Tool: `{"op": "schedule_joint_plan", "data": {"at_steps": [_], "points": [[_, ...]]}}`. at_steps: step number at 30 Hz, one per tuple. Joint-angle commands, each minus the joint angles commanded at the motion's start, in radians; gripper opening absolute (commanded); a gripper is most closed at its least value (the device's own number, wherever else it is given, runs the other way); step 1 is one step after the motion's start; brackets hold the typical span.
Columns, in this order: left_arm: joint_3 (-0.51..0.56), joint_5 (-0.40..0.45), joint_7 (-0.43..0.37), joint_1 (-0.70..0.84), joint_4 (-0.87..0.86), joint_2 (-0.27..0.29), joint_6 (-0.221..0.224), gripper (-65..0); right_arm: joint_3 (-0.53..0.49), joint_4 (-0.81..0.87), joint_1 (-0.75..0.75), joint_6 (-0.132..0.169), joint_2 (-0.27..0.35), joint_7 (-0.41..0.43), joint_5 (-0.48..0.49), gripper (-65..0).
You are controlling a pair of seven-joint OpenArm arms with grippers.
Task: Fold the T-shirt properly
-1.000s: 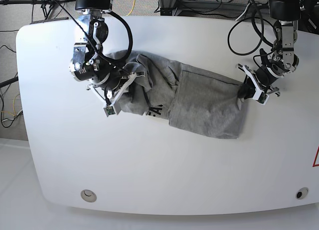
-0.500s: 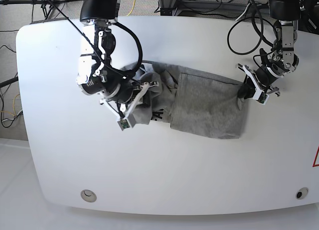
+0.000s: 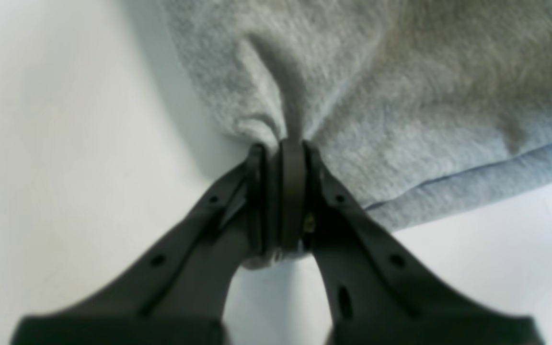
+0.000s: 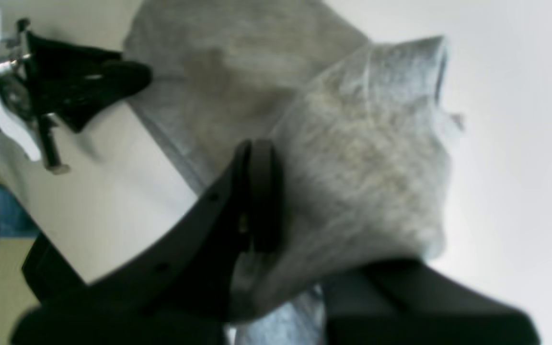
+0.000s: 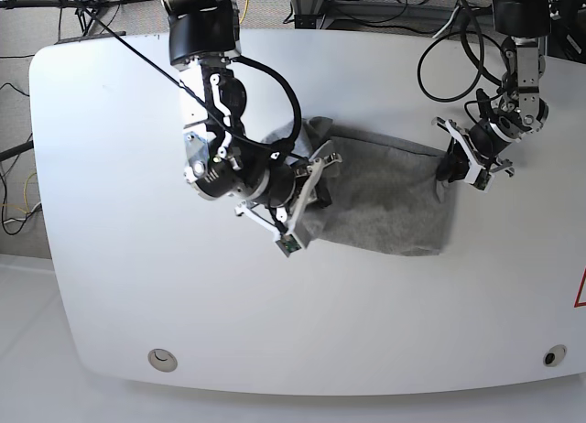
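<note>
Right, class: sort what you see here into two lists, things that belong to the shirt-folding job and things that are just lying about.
Part of the job:
- T-shirt, grey, partly folded
- left hand, shut on the shirt's edge
- right hand, shut on a lifted fold

Just there:
- white table
- cables behind the table
- round fitting in the table's near edge

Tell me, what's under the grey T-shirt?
Under the T-shirt you can see only the white table, showing all around it. Anything beneath the folded cloth is hidden. The left gripper and right gripper each pinch an edge.
</note>
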Motion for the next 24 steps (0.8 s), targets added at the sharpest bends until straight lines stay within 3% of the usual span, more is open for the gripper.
{"op": "schedule_joint_plan", "data": {"at_steps": [7, 15, 24], "points": [[0.0, 0.0, 0.0, 0.0, 0.0, 0.0, 0.0, -65.0, -0.011, -0.133, 0.081, 0.003, -0.026, 0.058, 0.005, -65.0], [0.0, 0.0, 0.0, 0.0, 0.0, 0.002, 0.0, -65.0, -0.147, -0.311, 0.167, 0.0, -0.026, 0.203, 0.014, -65.0], [0.0, 0.0, 0.0, 0.0, 0.0, 0.002, 0.0, -65.0, -0.247, -0.457, 0.229, -0.002, -0.026, 0.345, 0.218, -65.0]]}}
